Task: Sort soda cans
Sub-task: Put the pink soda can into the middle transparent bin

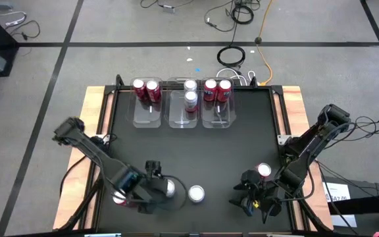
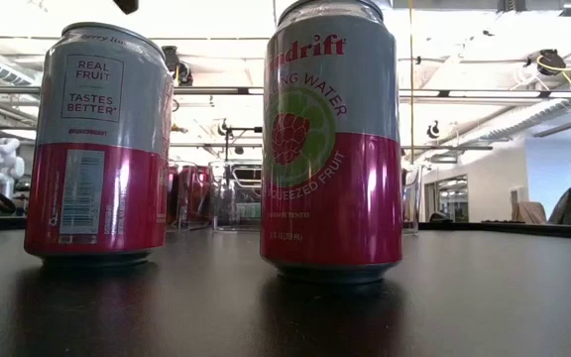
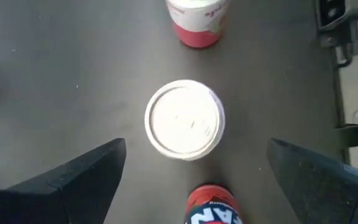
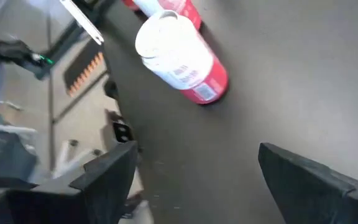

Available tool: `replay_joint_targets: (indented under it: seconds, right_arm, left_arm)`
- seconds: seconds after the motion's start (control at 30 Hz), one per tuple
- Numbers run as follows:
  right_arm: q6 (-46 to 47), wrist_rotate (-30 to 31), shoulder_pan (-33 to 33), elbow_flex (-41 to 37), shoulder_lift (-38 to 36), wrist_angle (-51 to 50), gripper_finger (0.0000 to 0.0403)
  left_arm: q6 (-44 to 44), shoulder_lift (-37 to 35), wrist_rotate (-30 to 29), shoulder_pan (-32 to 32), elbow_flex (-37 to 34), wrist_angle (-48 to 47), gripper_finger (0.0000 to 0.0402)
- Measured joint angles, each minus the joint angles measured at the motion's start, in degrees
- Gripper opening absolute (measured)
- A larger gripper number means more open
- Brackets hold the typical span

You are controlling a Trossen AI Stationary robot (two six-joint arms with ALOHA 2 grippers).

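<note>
I count six soda cans (image 1: pixel 190 99) binned at top centre — several remain along the bottom; my left gripper (image 1: pixel 155 187) hangs spread above one; right gripper (image 1: pixel 252 197) gaping, empty.

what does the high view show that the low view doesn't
Only the high view shows all six cans in the three clear bins, both arms, the open left pincer beside a can at the near edge, and the open right pincer near another can. Only the low view shows label text on two upright cans and the room behind. Both show the black tabletop and standing cans.
</note>
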Motion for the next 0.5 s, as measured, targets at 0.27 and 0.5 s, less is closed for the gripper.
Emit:
replay_joint_targets:
  seconds: [0.27,0.5]
  right_arm:
    - [1.78,0.19,0.0,0.0,0.0,4.47,0.0329]
    - [2.17,0.39,-0.91,0.0,0.0,4.74,0.0329]
  left_arm:
    - [-1.67,-9.47,3.38,-0.11,-13.09,10.19,0.04]
    - [-1.61,-9.2,3.31,-0.08,-15.69,15.68,0.04]
